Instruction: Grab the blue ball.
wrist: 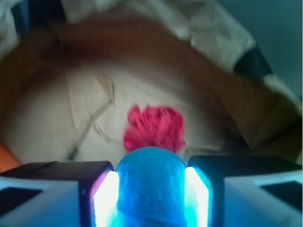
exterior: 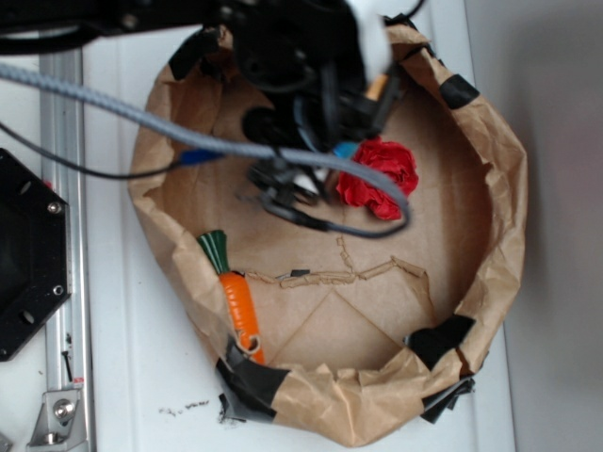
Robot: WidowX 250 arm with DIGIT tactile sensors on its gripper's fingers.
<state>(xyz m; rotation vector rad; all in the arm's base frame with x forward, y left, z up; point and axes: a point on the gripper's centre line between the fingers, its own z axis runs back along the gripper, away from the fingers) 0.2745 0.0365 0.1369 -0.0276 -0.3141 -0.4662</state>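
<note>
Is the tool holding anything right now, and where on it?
Yes: the tool is shut on the blue ball, one finger pressed against each of its opposite sides.

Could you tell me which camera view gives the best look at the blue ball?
The wrist view: the blue ball fills the foreground, pressed between both fingers of the gripper. In the exterior view, only a small blue sliver shows beneath the arm, beside the red ruffled lump.
</note>
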